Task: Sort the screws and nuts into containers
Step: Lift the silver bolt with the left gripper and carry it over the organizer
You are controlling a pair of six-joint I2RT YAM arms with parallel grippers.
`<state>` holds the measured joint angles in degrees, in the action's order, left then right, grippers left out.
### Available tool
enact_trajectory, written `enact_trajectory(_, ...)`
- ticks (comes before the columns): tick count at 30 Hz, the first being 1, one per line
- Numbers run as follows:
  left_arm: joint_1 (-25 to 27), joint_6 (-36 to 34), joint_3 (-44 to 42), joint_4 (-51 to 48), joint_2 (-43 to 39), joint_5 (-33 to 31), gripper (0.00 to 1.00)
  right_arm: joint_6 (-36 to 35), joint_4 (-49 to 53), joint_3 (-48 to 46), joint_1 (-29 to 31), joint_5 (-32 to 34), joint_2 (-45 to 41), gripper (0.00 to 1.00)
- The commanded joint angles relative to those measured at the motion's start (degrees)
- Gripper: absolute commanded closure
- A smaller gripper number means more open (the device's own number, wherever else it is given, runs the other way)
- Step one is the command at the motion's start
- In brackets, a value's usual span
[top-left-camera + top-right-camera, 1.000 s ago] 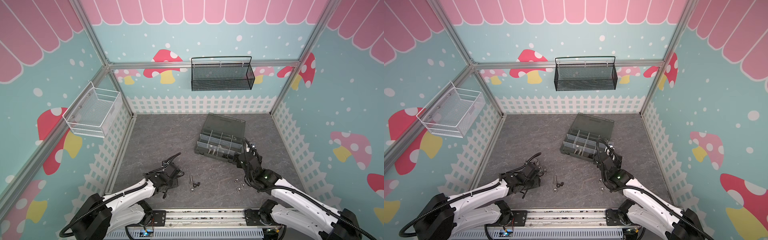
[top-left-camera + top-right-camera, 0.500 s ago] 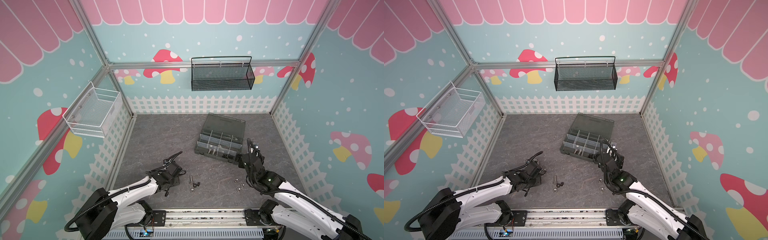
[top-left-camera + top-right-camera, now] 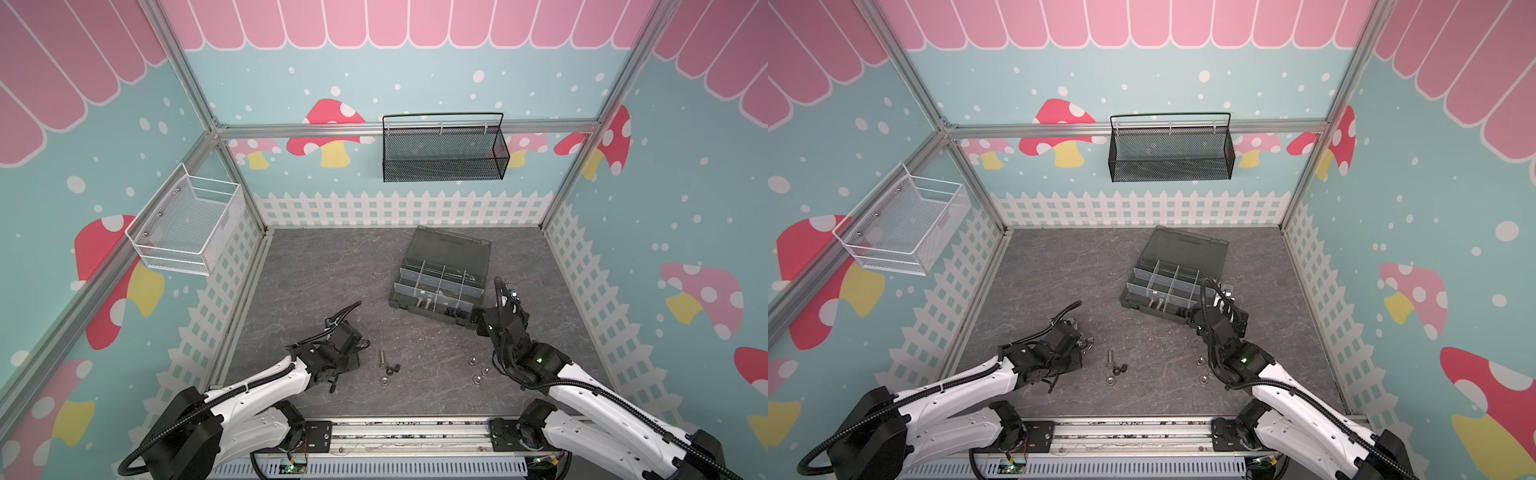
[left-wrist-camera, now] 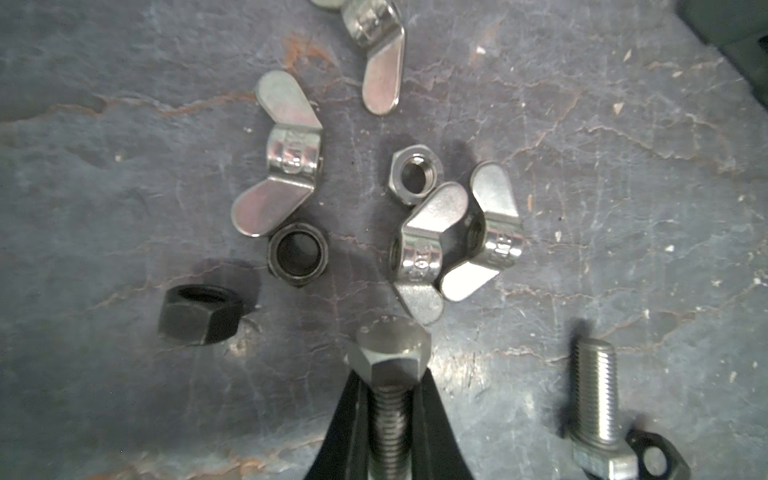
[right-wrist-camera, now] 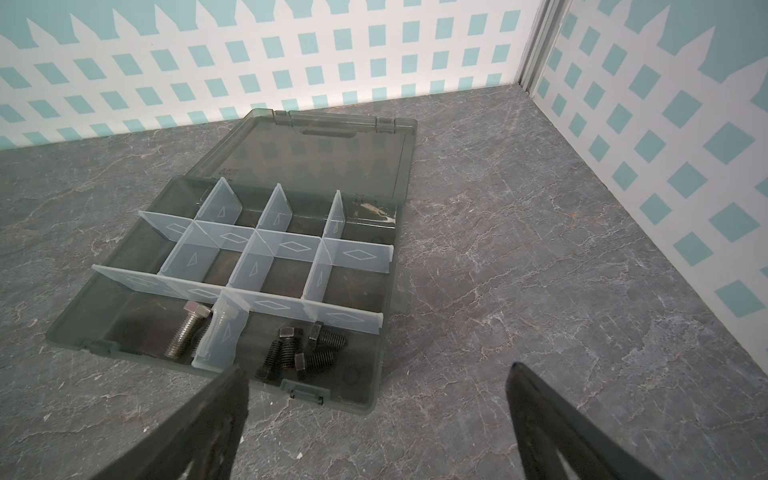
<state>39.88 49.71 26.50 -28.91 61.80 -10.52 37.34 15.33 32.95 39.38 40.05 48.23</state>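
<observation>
**Left gripper clamps a silver screw; right gripper gapes over the box**

In both top views the organiser box (image 3: 440, 309) (image 3: 1173, 316) lies open on the grey surface (image 3: 324, 274). The left gripper (image 3: 356, 347) is low, well to the box's front-left. The right gripper (image 3: 478, 322) is at the box's front-right corner. A loose screw (image 3: 382, 358) and small nuts (image 3: 477, 370) lie in front of the box.

In the left wrist view the left gripper (image 4: 388, 399) is closed tight on the shank of the held screw (image 4: 388, 357). Wing nuts (image 4: 286, 153), a silver hex nut (image 4: 415, 174) and black nuts (image 4: 297, 253) lie just beyond it. The stamped marks on the wing nuts and the screw head are too blurred to read.

In the right wrist view the right gripper (image 5: 374, 368) is spread wide and holds nothing. The box's front row holds a boxed silver screw (image 5: 185, 332) and, past a divider, black screws (image 5: 303, 349). The dividers (image 5: 357, 253) carry diamond and triangle outlines. The embossed lettering on the lid (image 5: 316, 158) is illegible.
</observation>
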Motion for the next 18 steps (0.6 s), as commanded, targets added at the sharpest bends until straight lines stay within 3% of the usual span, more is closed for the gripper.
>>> enact_trajectory(1,0.04,1.18,2.15,-2.01,-2.39,-1.31,0.97,0.45,-0.08,0.27,-0.07,0.03,0.09,0.02)
enact_trajectory(13,-1.25,-1.81,5.55,3.09,-6.78,-4.51,1.00,1.05,-0.21,0.22,-0.09,-0.77,1.77,0.02)
enact_trajectory(18,-4.24,-5.79,8.83,10.96,-2.81,0.63,1.00,0.37,0.05,1.36,-0.09,-1.23,3.14,0.02)
